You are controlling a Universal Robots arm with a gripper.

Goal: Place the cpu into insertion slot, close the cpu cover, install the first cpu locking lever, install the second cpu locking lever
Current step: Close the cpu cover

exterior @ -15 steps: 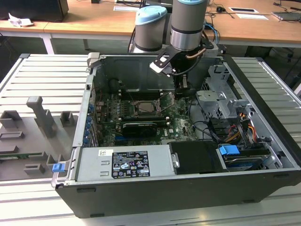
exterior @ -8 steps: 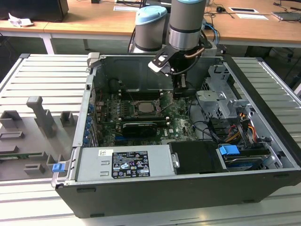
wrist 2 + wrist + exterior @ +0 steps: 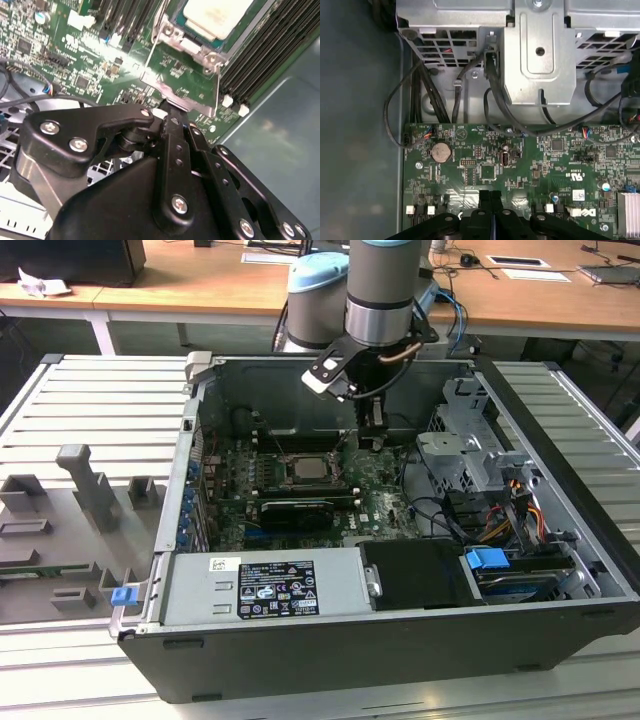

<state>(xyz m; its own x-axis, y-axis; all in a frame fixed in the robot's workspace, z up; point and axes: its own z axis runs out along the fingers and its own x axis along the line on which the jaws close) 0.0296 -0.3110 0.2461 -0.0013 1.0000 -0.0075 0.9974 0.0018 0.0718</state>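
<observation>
The cpu (image 3: 302, 468) (image 3: 216, 15) lies with its pale metal top up in the insertion slot (image 3: 300, 484) (image 3: 172, 32), inside the open computer case. The cpu cover (image 3: 180, 102) looks swung open away from the slot toward my gripper, with green board showing through its cut-out. A thin wire lever (image 3: 152, 47) runs along one side of it. My gripper (image 3: 372, 438) (image 3: 169, 113) (image 3: 490, 196) is shut and points down at the board on the exterior view's right of the slot. Its tips sit at the cover's free edge; whether they pinch it I cannot tell.
Black memory slots (image 3: 255, 65) flank the socket. A silver drive cage (image 3: 465, 455) (image 3: 540, 50) with cables (image 3: 470, 510) stands to the exterior view's right. The power supply (image 3: 265, 585) fills the case front. A coin battery (image 3: 440, 151) sits on the board.
</observation>
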